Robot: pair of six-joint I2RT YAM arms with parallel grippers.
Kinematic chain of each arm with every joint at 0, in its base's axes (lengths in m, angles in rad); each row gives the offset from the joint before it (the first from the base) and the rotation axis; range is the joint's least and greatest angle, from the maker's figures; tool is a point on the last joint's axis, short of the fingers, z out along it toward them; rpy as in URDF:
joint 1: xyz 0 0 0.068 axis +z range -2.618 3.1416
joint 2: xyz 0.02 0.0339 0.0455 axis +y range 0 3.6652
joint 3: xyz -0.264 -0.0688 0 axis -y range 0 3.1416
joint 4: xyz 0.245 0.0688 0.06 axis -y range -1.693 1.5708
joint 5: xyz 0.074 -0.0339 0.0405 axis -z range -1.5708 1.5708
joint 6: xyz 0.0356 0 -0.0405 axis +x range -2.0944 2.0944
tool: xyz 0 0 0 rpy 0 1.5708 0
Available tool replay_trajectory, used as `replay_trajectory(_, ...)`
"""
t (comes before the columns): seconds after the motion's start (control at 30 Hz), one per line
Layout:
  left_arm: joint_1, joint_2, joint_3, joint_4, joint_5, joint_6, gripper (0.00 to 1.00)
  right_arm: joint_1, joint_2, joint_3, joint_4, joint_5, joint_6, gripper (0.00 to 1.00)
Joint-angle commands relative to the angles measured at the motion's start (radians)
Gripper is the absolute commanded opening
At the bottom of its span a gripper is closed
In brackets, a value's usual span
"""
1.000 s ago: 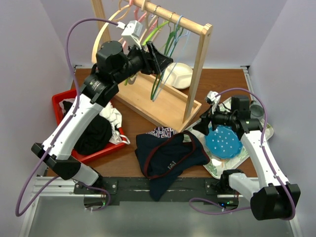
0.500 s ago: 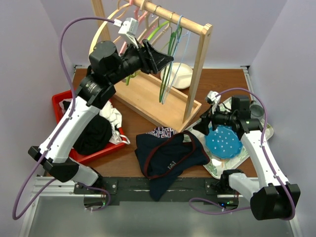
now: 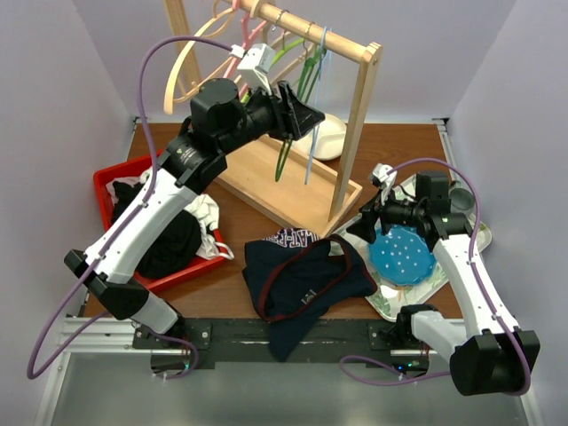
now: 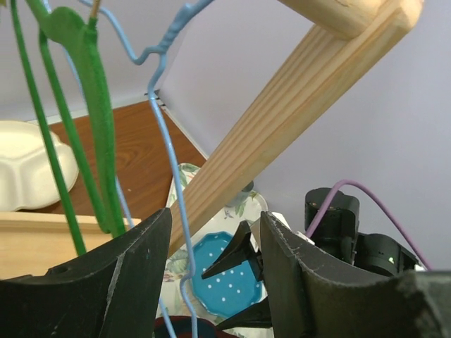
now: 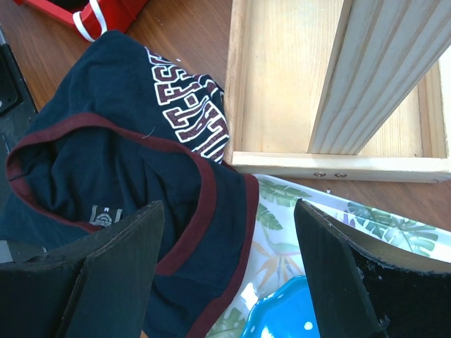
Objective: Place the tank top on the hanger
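The light-blue hanger hangs by its hook on the wooden rail. In the left wrist view its thin wire runs down between my left gripper's jaws, close to the left finger. The jaws stand apart and do not pinch it. From above, my left gripper is raised at the rack, among the hangers. The navy tank top with dark red trim lies crumpled on the table in front of the rack. My right gripper hovers open over the tank top's right edge, holding nothing.
The wooden rack stands on its base board, with green hangers and pink ones beside the blue one. A red bin at the left holds dark and white clothes. A blue dotted plate sits on a floral tray. A white dish lies behind the rack.
My left arm has shifted right along the rack toward the blue hanger, and its jaws have narrowed a little. The hangers have swung. The right arm has not moved.
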Motion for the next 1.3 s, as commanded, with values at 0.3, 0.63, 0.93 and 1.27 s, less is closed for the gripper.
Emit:
replay_trajectory(0.3, -0.009, 0.038, 0.039, -0.046, -0.077, 0.047, 0.59, -0.007, -0.015, 0.004, 0.005, -0.035, -0.006, 0.79)
replay_trajectory(0.63, -0.017, 0.042, 0.057, -0.081, -0.169, 0.089, 0.31, -0.01, -0.014, 0.004, 0.004, -0.036, -0.006, 0.79)
replay_trajectory(0.93, -0.02, 0.029, 0.094, -0.026, -0.151, 0.154, 0.0, -0.011, -0.011, 0.006, 0.001, -0.036, -0.009, 0.79)
replay_trajectory(1.27, -0.02, -0.036, 0.094, -0.009, -0.126, 0.214, 0.0, -0.014, -0.009, 0.009, -0.01, -0.038, -0.02, 0.79)
